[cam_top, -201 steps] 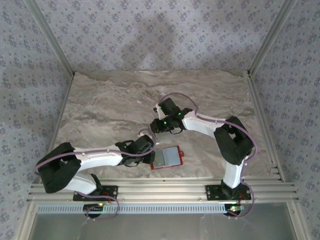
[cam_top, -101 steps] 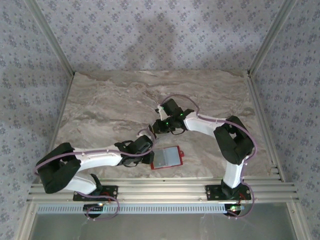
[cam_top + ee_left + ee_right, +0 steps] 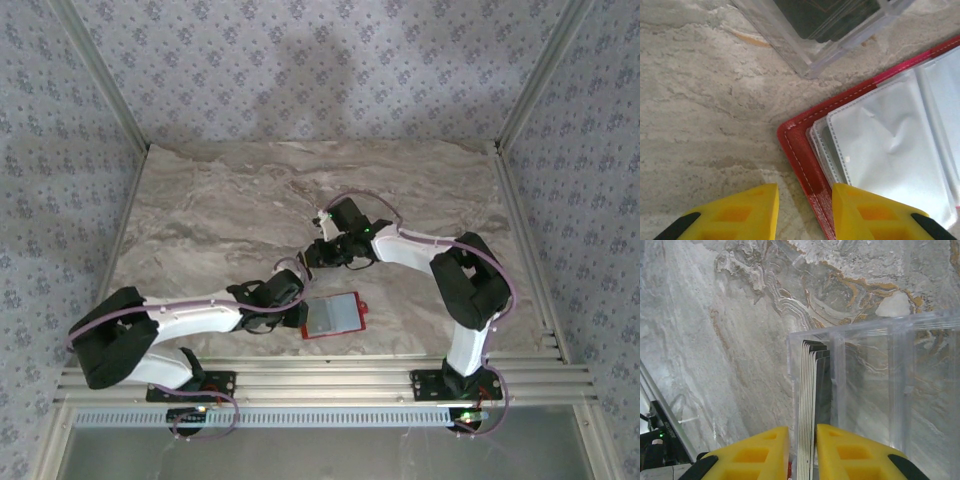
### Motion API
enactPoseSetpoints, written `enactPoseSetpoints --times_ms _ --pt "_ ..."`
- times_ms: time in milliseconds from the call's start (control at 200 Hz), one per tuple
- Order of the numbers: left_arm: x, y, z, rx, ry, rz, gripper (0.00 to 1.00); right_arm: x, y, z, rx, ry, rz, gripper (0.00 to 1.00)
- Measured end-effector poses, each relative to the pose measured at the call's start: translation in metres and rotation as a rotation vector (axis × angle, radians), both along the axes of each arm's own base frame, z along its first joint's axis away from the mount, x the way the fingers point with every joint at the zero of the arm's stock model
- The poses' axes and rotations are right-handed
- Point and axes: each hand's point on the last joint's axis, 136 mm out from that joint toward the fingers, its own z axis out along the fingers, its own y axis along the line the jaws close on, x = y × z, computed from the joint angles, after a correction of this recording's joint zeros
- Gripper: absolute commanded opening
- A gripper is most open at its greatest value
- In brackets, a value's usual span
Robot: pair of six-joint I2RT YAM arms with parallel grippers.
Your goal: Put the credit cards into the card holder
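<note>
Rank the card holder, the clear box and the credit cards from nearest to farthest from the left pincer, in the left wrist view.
1. card holder: its red edge runs right up to the left pincer, at lower right.
2. clear box: its corner lies farther up the view.
3. credit cards: inside that box, at the top edge.
</note>
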Motion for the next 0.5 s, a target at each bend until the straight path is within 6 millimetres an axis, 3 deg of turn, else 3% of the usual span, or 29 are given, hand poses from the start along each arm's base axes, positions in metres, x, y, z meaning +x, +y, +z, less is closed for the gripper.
enactPoseSetpoints --times_ms 250,500 --pt "0.006 -0.002 0.022 -0.080 -0.022 0.012 0.38 -0.002 0.006 0.008 0.058 0.019 0.020 0.23" --pt "0.011 0.009 0.046 -0.150 -0.055 0.047 0.41 0.002 0.006 0.010 0.077 0.023 0.011 0.17"
